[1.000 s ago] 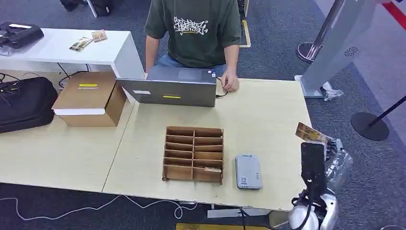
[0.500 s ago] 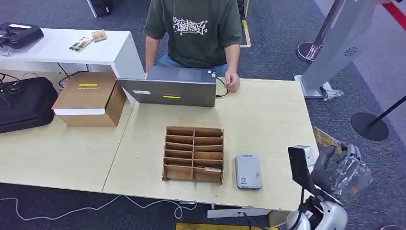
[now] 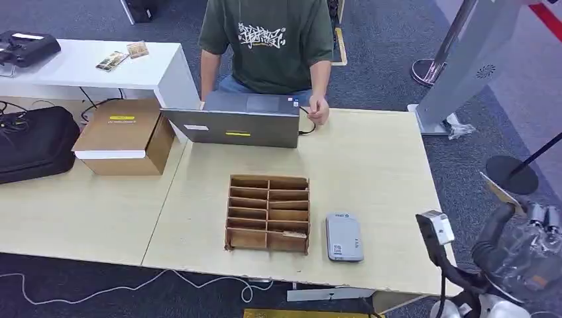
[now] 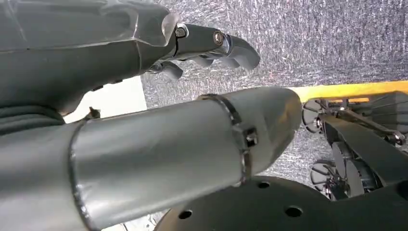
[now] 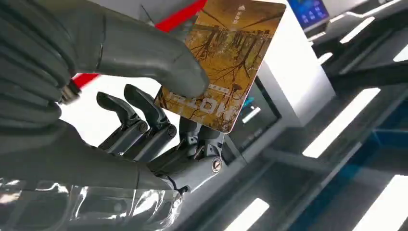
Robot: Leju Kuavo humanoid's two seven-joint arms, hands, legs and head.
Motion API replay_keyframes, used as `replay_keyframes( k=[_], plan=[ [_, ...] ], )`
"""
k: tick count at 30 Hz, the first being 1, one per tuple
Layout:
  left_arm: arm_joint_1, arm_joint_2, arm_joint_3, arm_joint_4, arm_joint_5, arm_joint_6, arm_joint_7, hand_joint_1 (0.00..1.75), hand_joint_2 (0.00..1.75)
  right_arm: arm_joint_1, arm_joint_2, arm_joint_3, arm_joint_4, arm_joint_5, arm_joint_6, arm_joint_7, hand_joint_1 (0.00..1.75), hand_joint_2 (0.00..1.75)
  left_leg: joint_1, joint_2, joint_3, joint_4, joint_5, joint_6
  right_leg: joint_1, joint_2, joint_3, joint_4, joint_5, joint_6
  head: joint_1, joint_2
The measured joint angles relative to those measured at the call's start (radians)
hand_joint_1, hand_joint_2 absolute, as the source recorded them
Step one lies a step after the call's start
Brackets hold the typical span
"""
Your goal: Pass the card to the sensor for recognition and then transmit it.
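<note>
Now right hand (image 5: pixel 120 125) pinching card (image 5: pixel 226 62) under thumb, left hand (image 4: pixel 202 48) open, empty.

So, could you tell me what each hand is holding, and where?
The right hand pinches the card near one short end. The left hand holds nothing.

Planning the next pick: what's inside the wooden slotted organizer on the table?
The wooden organizer has two columns of slots. One card shows in the lower right slot; the others look empty, though their dividers hide their depths. The right hand holds another card.
</note>
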Motion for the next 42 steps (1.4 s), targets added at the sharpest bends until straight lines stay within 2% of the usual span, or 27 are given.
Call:
replay_keyframes(
  k=[6, 11, 15, 19, 34, 39, 42],
  plan=[
    [0.000, 0.000, 0.000, 0.000, -0.008, -0.002, 0.000, 0.00, 0.00, -0.005, 0.001, -0.028, -0.024, 0.000, 0.000, -0.117, 1.75, 1.75, 0.000, 0.000, 0.000, 0.000, 0.000, 0.000, 0.000, 0.000, 0.000, 0.000, 0.000, 0.000, 0.000, 0.000],
    [0.000, 0.001, 0.000, 0.000, -0.024, -0.005, 0.000, 0.00, 0.00, -0.016, 0.001, -0.046, -0.020, 0.000, 0.000, -0.250, 1.75, 1.75, 0.000, -0.001, 0.000, 0.000, 0.000, 0.000, 0.000, 0.000, 0.000, 0.000, 0.000, 0.000, 0.000, 0.000],
    [0.000, 0.005, 0.000, 0.000, -0.024, -0.006, -0.002, 0.00, 0.00, -0.030, 0.001, -0.066, -0.005, 0.000, 0.000, -0.331, 1.75, 1.75, 0.000, -0.001, 0.000, 0.000, 0.000, 0.000, 0.000, -0.001, 0.000, 0.000, 0.000, 0.000, 0.000, 0.000],
    [0.000, 0.009, 0.000, 0.000, -0.019, -0.007, -0.002, 0.00, 0.00, -0.050, 0.000, -0.073, 0.018, 0.000, 0.000, -0.374, 1.75, 1.75, 0.000, -0.001, -0.001, 0.000, 0.000, 0.000, 0.000, -0.001, 0.001, 0.000, 0.000, 0.000, 0.000, 0.000],
    [0.003, 0.016, 0.000, 0.000, -0.025, -0.010, -0.005, 0.00, 0.00, -0.115, -0.010, -0.074, 0.100, 0.000, 0.000, -0.342, 1.75, 1.75, 0.000, -0.002, -0.001, 0.000, 0.000, 0.000, 0.000, -0.002, 0.001, 0.000, 0.000, 0.000, 0.000, 0.000],
    [0.000, 0.025, 0.000, 0.000, -0.072, -0.014, -0.004, 0.00, 0.00, -0.201, -0.026, -0.056, 0.153, 0.000, 0.000, -0.250, 1.75, 1.75, 0.000, -0.001, 0.001, 0.000, 0.001, 0.000, 0.000, -0.001, 0.001, 0.000, 0.001, 0.000, 0.000, 0.000],
    [-0.002, 0.032, 0.000, 0.000, -0.095, -0.014, -0.002, 0.00, 0.00, -0.274, -0.058, -0.014, 0.201, 0.000, 0.000, -0.145, 1.75, 1.75, 0.000, 0.000, 0.001, 0.000, 0.002, -0.001, 0.000, 0.000, 0.001, 0.000, 0.001, -0.001, 0.000, 0.000]
  ],
)
